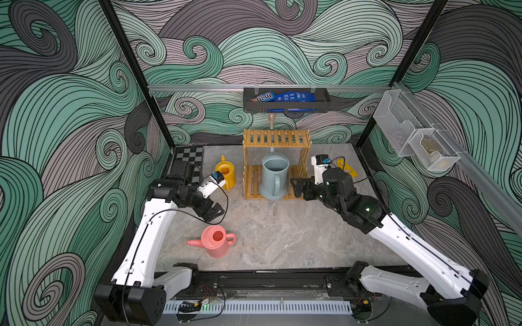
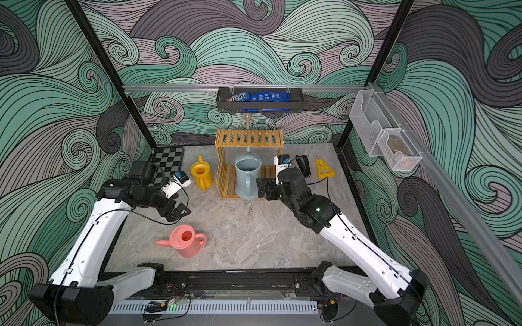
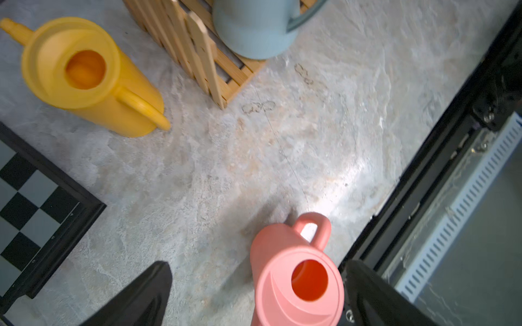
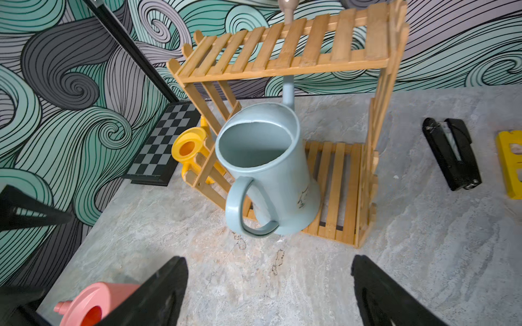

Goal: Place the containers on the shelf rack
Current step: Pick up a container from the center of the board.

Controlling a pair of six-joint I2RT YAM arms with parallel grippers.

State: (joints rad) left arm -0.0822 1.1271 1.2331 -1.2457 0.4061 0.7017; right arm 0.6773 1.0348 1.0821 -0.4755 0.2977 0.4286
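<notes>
The pale blue container [image 1: 274, 175] stands upright on the lower tier of the wooden shelf rack [image 1: 276, 138]. Its handle points to the front, and its beige spout tip [image 1: 271, 118] rises behind the top tier. My right gripper [image 1: 296, 188] is open just right of that handle and holds nothing; in the right wrist view the right gripper [image 4: 268, 257] has bare table between its fingers. The yellow container [image 1: 227, 173] stands left of the rack. The pink container [image 1: 216, 241] stands at the front left. My left gripper [image 1: 213, 211] hangs open above the table between those two.
A chessboard [image 1: 189, 158] lies in the back left corner. Right of the rack lie a black stapler-like tool [image 4: 452, 155] and a flat yellow piece [image 1: 347, 166]. On the walls hang a black tray of snack bags [image 1: 285, 100] and white mesh baskets [image 1: 409, 132].
</notes>
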